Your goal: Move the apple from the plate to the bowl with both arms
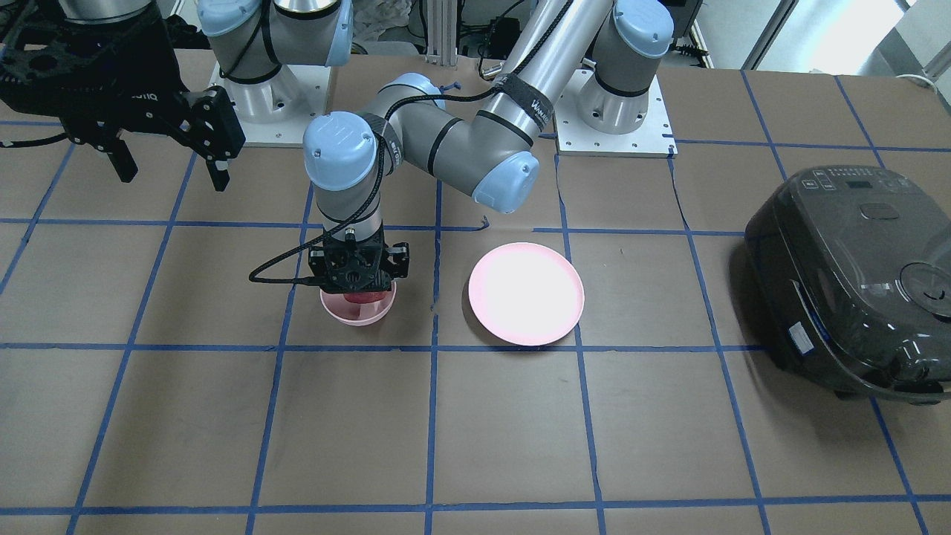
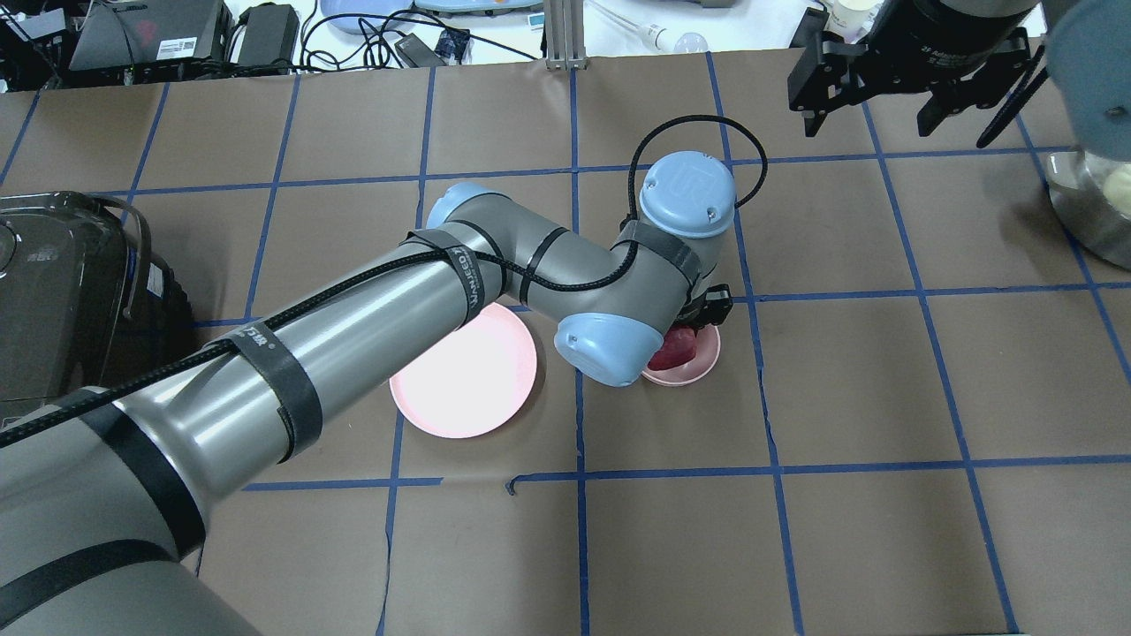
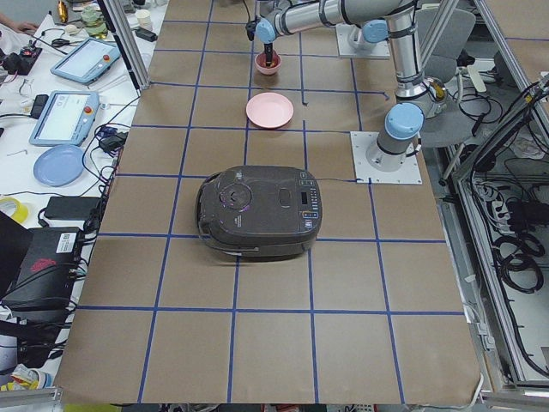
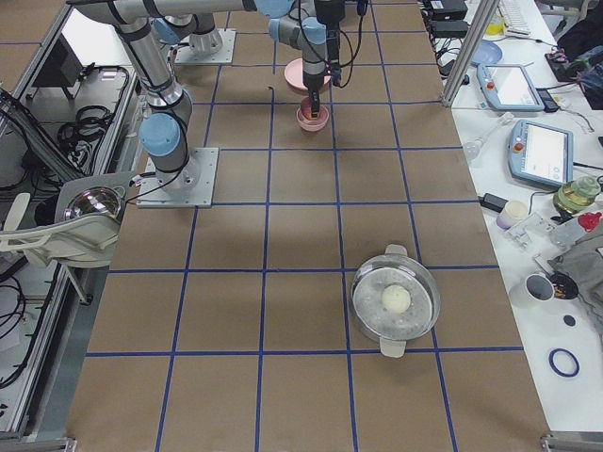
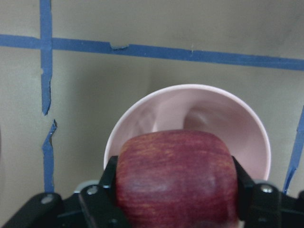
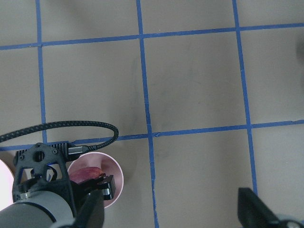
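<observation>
My left gripper (image 5: 175, 199) is opening around the dark red apple (image 5: 175, 173), its fingers on both sides of it. It is letting go of the apple at the mouth of the small pink bowl (image 5: 199, 107), just above the inside. In the front view the left gripper (image 1: 357, 288) points straight down into the bowl (image 1: 356, 316) with the apple (image 1: 362, 299) showing under it. The flat pink plate (image 1: 526, 293) lies bare beside the bowl. My right gripper (image 1: 172, 177) is open and empty, raised near the robot's base, well away from the bowl.
A dark rice cooker (image 1: 854, 282) stands at the table's end on my left side. A metal pot (image 2: 1091, 208) with a pale round thing in it stands at the far right. Blue tape lines cross the brown table.
</observation>
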`<state>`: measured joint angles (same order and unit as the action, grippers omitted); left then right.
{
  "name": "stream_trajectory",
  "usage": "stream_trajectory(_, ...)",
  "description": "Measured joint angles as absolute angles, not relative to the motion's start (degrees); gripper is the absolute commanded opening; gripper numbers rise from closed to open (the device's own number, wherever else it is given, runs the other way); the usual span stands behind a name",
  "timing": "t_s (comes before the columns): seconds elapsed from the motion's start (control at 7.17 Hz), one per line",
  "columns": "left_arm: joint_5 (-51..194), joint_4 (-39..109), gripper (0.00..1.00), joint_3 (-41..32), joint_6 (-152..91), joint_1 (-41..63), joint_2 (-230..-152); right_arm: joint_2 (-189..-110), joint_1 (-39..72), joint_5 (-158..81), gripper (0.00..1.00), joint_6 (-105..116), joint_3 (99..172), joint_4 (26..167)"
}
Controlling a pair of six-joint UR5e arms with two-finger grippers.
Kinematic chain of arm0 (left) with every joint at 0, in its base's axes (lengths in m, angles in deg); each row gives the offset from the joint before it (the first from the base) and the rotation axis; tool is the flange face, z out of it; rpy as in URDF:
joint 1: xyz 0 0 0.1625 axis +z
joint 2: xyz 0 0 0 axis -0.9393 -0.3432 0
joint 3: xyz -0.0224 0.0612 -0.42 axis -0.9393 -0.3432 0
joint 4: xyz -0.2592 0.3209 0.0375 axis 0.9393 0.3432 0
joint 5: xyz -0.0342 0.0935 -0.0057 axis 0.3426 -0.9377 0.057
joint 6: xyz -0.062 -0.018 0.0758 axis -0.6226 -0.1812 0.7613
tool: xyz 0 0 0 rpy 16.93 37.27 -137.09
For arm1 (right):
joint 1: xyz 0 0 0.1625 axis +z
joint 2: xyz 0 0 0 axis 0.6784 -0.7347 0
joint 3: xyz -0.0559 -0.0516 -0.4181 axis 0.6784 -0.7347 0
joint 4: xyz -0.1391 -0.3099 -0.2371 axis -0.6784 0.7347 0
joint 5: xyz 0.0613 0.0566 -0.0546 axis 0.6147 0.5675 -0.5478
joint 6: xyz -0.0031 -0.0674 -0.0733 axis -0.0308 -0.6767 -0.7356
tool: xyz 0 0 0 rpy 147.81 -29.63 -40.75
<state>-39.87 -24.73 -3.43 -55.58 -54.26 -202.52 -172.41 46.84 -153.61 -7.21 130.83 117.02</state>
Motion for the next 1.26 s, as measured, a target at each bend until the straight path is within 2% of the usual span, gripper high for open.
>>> stream_trajectory(0.7,-40.5,-25.4,0.84,-3.4,-53.4,-53.9,-201.6,-172.4,46.8,-153.3,1.00,-7.2,130.9,117.0)
stream_trajectory(1.26,-40.7,-22.9,0.88,-5.4,-39.5,-44.9,-192.5,-172.4,46.8,-153.3,1.00,-7.2,131.0,117.0)
